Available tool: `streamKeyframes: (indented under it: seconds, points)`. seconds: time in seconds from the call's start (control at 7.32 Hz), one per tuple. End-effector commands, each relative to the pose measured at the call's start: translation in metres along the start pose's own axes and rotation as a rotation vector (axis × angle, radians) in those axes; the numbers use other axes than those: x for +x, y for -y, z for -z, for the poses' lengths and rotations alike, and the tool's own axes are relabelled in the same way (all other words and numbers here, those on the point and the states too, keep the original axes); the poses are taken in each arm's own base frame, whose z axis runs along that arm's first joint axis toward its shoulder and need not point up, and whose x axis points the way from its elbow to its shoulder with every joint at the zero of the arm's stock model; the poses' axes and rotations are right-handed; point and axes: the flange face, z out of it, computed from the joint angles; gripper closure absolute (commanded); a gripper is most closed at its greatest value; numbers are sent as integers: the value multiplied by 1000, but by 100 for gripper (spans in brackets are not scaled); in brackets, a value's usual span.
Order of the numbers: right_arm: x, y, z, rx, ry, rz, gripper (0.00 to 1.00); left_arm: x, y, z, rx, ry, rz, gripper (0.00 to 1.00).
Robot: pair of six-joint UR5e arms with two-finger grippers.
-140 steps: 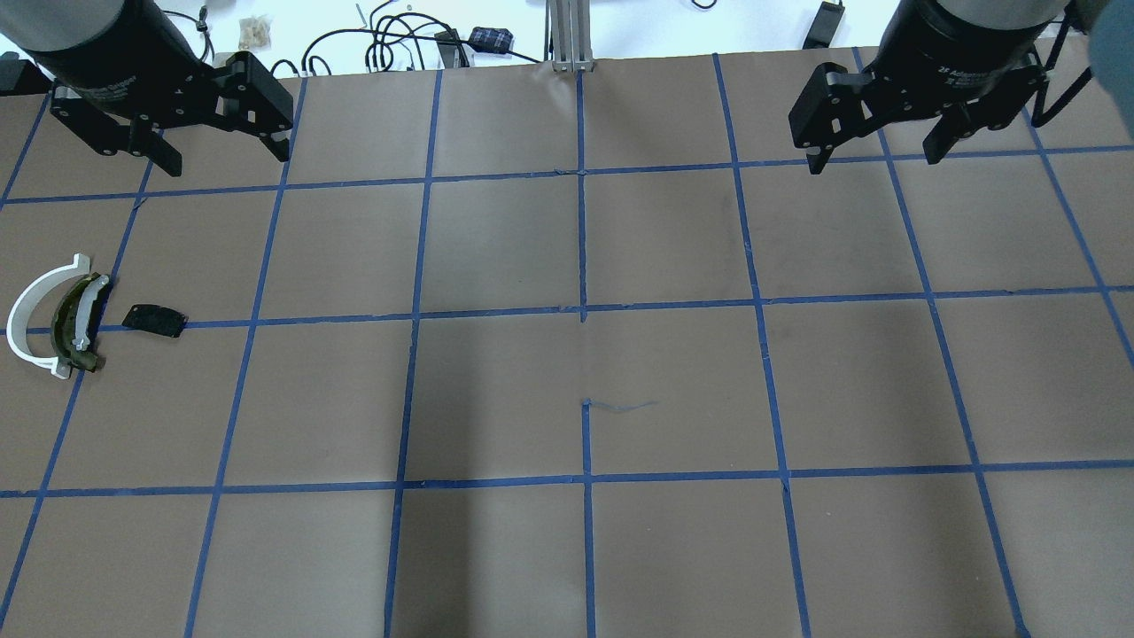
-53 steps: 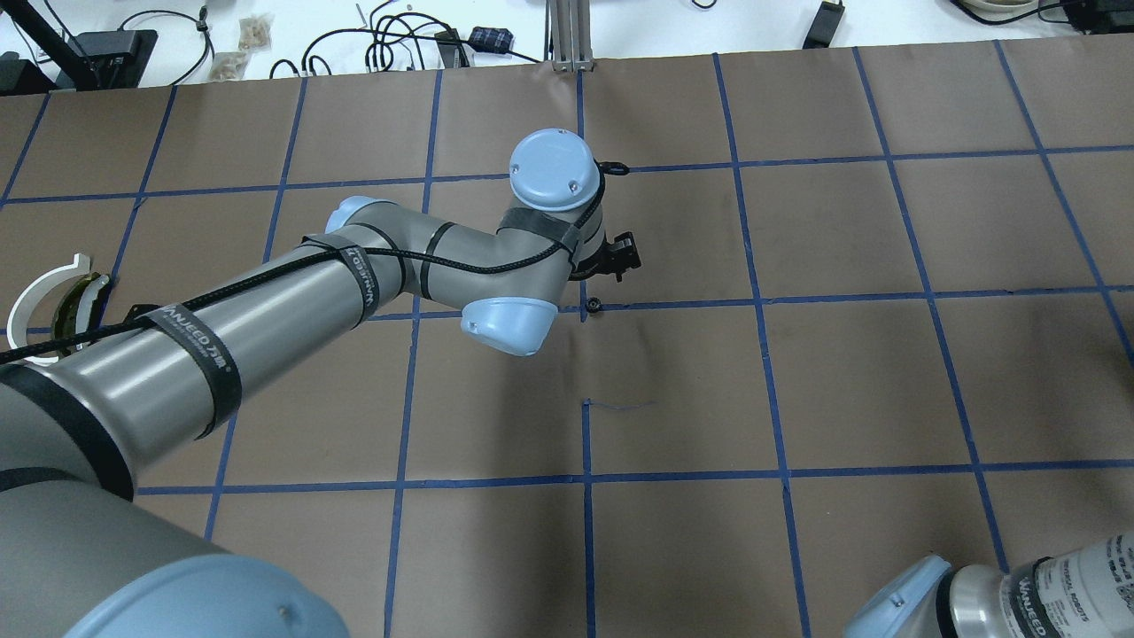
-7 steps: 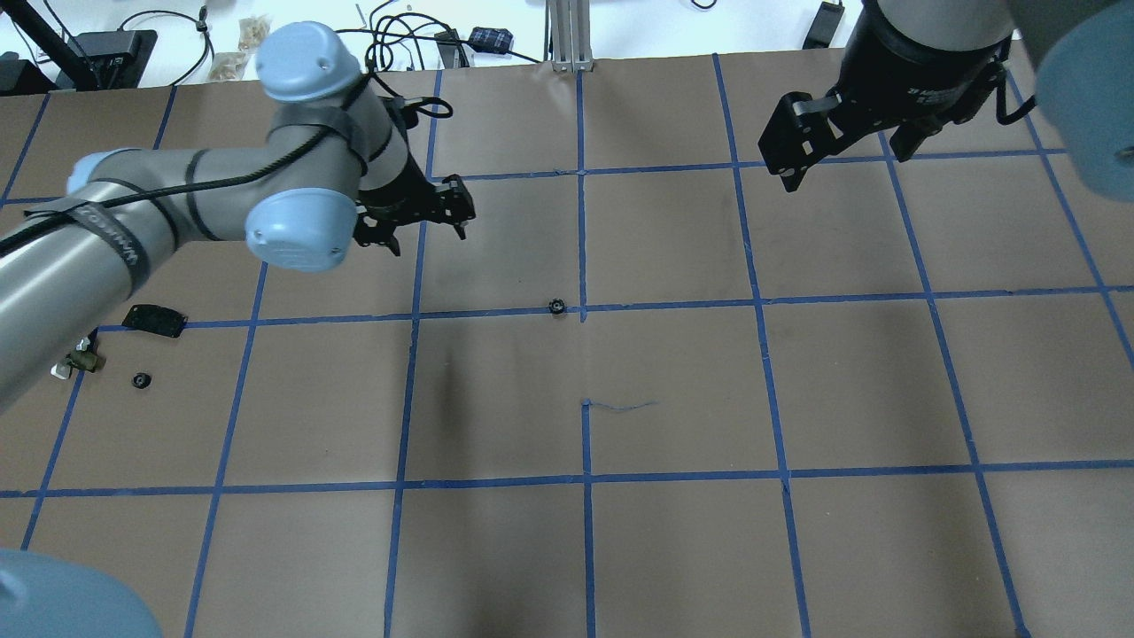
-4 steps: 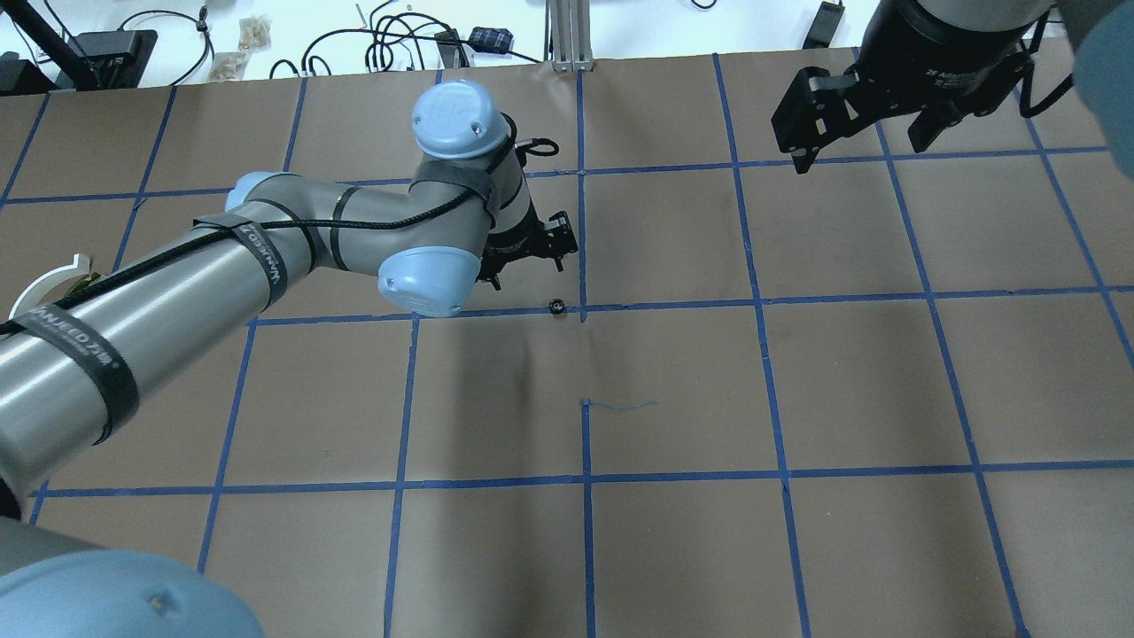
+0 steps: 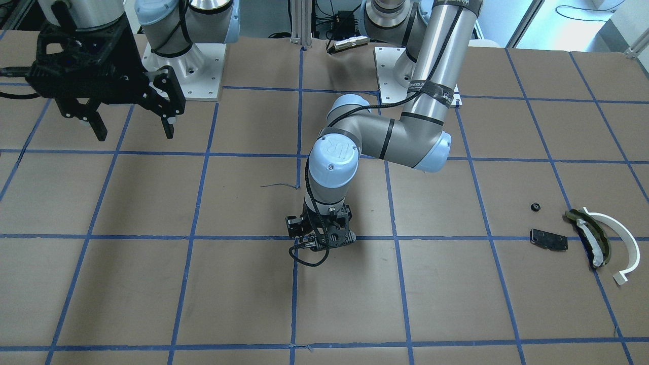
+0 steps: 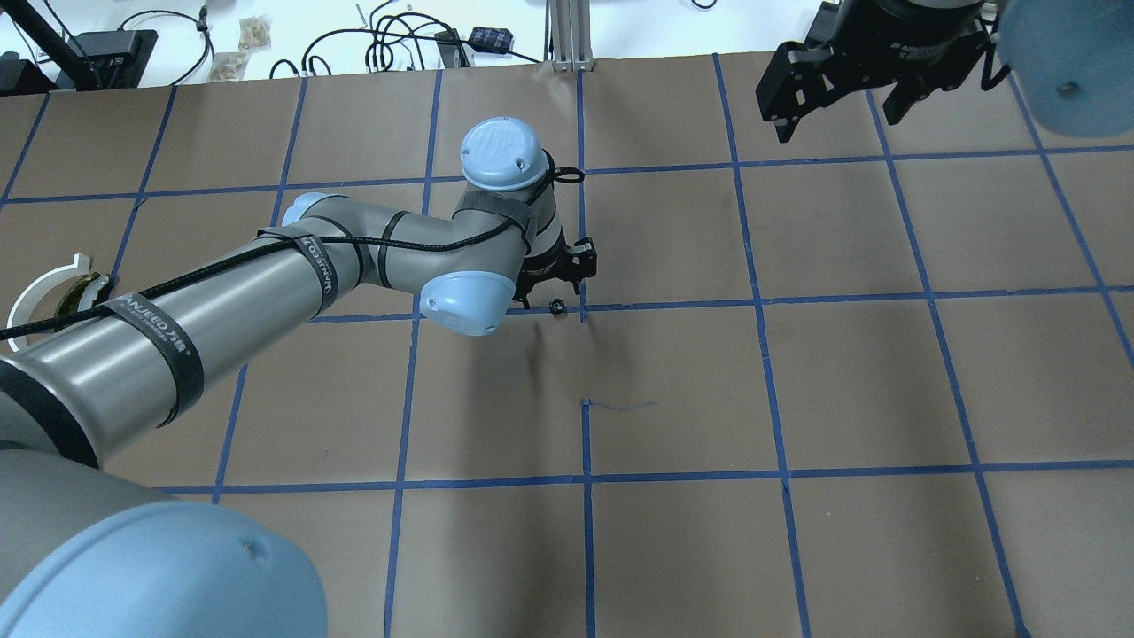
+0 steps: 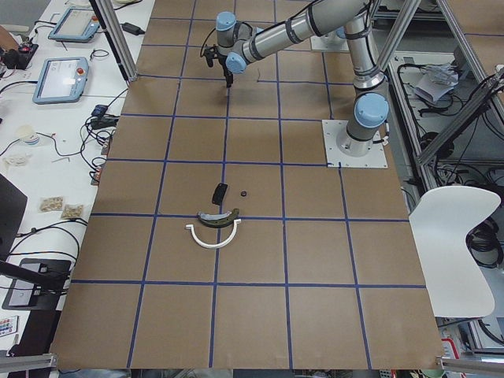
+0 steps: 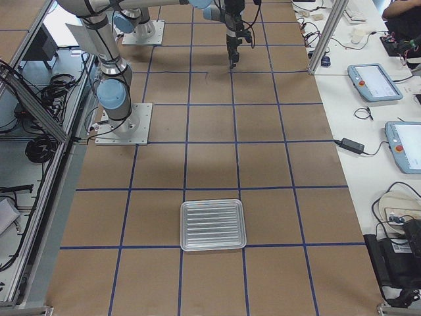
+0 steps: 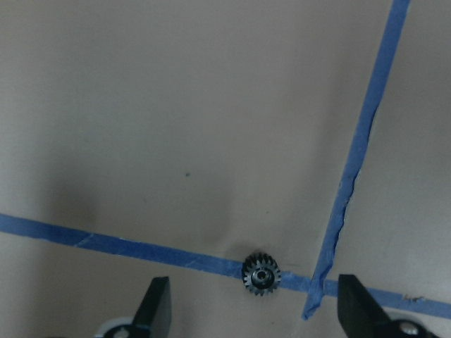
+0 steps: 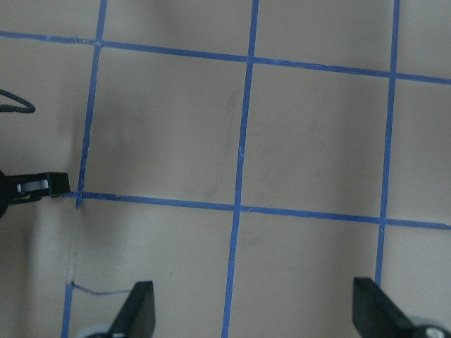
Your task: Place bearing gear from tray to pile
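Note:
The bearing gear (image 9: 261,274), a tiny black toothed wheel, lies on the blue tape crossing at the table's middle (image 6: 556,307). My left gripper (image 6: 558,282) is open just above it, and in the left wrist view (image 9: 254,318) the gear sits between its two fingers (image 9: 156,310) without touching them. In the front view the left gripper (image 5: 320,242) hides the gear. The pile holds a white arc (image 5: 616,238), a dark olive curved piece (image 5: 590,235), a flat black plate (image 5: 548,239) and a second small black gear (image 5: 534,206). My right gripper (image 6: 833,120) is open and empty, high at the far right.
An empty silver tray (image 8: 212,225) stands at the table's right end. In the overhead view my left arm (image 6: 266,283) covers most of the pile, leaving part of the white arc (image 6: 35,288) showing. Cables and boxes lie beyond the far edge.
My left arm has swung right from near the pile to the table's middle and now hangs over the gear on the tape. The right gripper has shifted slightly.

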Motion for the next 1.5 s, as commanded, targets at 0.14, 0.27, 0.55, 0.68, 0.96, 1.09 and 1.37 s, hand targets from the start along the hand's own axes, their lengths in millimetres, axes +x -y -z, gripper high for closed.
streamKeyframes:
  seconds: [0.14,0.27,0.55,0.68,0.96,1.09,1.37]
  points:
    - [1,18,-8,13,1,-110,0,0,1,-17,-5,12,-3,39]
    - [1,16,-9,10,0,-102,0,0,1,-22,-10,15,-4,39]
    - [3,15,-12,-5,3,-101,0,2,-1,-29,-12,16,-18,63]
    - [3,15,-13,-7,2,-101,0,5,-5,-29,-11,15,-62,85]
    - [3,14,-13,-9,2,-101,0,6,-3,-22,11,26,-89,92]
    - [3,14,-13,-9,2,-101,0,5,-1,-12,26,18,-91,92]
    - [4,14,-12,-9,1,-102,0,-37,24,40,80,41,-211,90]
